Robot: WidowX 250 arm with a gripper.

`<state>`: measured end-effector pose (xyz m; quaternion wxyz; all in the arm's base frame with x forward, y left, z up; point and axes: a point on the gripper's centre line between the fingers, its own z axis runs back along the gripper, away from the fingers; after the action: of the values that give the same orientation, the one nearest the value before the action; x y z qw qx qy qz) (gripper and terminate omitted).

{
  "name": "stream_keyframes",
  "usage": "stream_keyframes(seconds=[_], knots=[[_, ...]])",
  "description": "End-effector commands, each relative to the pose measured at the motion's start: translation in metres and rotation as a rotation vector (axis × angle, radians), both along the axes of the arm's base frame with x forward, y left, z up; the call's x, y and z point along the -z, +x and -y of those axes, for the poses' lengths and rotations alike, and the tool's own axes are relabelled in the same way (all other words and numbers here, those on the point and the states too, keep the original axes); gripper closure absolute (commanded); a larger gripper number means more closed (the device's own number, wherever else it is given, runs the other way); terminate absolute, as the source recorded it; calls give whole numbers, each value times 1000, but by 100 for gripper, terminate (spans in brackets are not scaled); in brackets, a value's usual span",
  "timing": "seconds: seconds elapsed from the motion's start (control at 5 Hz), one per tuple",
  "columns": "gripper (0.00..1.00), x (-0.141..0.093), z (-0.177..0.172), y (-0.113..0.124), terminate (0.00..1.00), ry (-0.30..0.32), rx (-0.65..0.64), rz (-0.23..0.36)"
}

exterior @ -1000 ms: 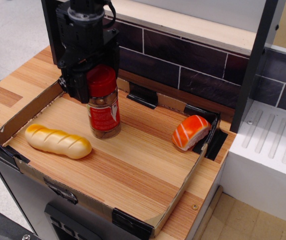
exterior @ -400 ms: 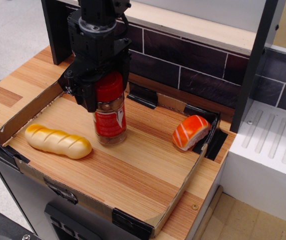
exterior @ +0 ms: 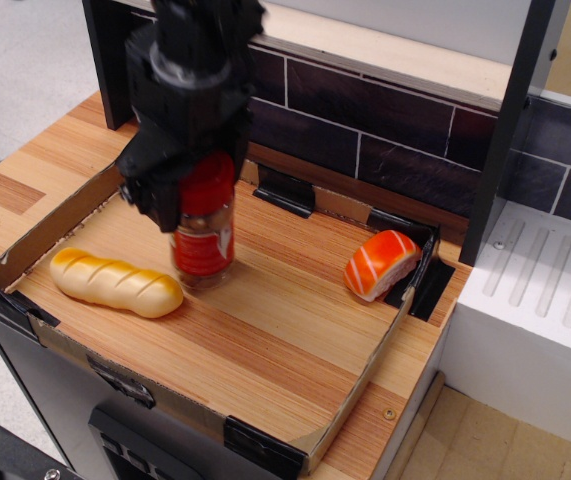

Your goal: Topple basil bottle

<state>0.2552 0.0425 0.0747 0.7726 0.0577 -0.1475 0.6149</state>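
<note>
The gripper [exterior: 193, 190] was closed on the red lid of the bottle [exterior: 202, 243], which tilted, its base at the loaf's [exterior: 115, 282] 2 o'clock.

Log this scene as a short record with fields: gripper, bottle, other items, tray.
gripper: closed around the red lid of the bottle
bottle: inside the tray, tilted, not yet toppled
bread: lying left of the bottle, close to its base
sushi: at the tray's right edge, apart from the bottle
tray: wooden floor with low cardboard walls
</note>
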Motion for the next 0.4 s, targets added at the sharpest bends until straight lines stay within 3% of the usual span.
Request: stream_keyframes(seconds=[0.0,0.2], knots=[[100,3,4,10,0,215,108,139],[100,10,7,14,0,246,122,160]])
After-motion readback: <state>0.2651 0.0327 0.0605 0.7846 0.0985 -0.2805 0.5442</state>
